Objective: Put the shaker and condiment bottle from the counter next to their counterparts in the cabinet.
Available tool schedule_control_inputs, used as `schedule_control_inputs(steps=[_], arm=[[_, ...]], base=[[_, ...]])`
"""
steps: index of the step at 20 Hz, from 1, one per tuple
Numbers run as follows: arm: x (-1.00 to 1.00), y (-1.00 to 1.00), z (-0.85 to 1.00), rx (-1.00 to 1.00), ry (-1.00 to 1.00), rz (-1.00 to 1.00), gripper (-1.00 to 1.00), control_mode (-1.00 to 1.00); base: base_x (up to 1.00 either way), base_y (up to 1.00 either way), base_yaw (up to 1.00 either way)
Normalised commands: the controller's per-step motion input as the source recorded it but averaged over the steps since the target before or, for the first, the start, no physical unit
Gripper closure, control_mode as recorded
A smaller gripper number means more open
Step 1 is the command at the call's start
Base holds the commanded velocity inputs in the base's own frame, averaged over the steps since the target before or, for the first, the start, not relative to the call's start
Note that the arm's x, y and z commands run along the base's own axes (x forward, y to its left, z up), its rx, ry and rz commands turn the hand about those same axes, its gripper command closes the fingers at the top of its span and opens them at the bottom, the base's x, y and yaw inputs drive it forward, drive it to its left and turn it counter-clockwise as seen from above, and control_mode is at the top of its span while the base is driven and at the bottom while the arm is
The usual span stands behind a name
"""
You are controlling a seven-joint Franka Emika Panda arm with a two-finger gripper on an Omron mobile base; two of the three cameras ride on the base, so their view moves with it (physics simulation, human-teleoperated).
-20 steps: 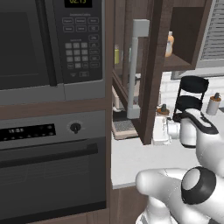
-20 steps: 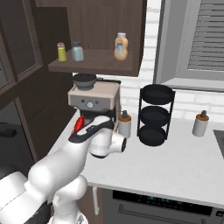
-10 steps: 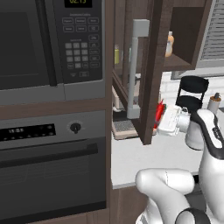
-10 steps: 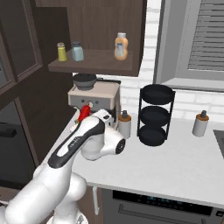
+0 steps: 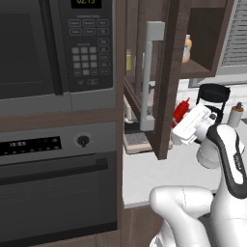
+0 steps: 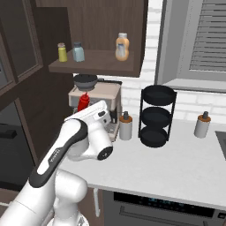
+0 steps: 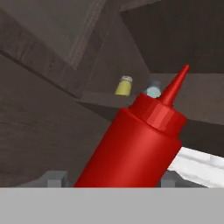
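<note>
You see the red bottle [image 7: 131, 148] clenched in the gripper [image 6: 88, 108], raised off the counter [image 6: 176, 161], tilted, nozzle toward the cabinet [image 6: 95, 66] shelf. It hangs below that shelf, before the coffee machine [image 6: 103, 95]. On the shelf: yellow jar [image 6: 62, 52], blue-grey shaker [image 6: 78, 51], amber bottle [image 6: 122, 47].

The glossy white, rounded robot arm [image 6: 66, 150] is showing smooth bulbous shells, 1 dark grey stripe with small pale lettering running along its forearm, a dark round joint cap, and a boxy white hand housing [image 5: 193, 126].
</note>
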Motion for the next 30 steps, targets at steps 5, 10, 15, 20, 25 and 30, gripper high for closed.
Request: schedule_control_inputs(steps=[5,10,15,20,25,30], arm=[[0.0,-0.37,0.49,0.0,-0.18,-0.26,1.0,-1.0],[0.0,-0.67,0.43,0.0,-0.07,-0.25,1.0,-1.0],[0.0,-0.4,0.62,0.0,-0.05,-0.23,1.0,-1.0],[0.0,0.0,0.71,-0.05,-0.15,-0.07,1.0,-1.0],[0.0,0.13,0.06,-0.06,-0.01,-0.1,1.0,-1.0],[0.07,0.06,0.25,-0.06,-0.01,-0.04,1.0,-1.0]], base=[[0.0,0.0,0.0],[0.0,0.0,0.0],[0.0,0.0,0.0],[0.0,0.0,0.0],[0.0,0.0,0.0],[0.0,0.0,0.0]])
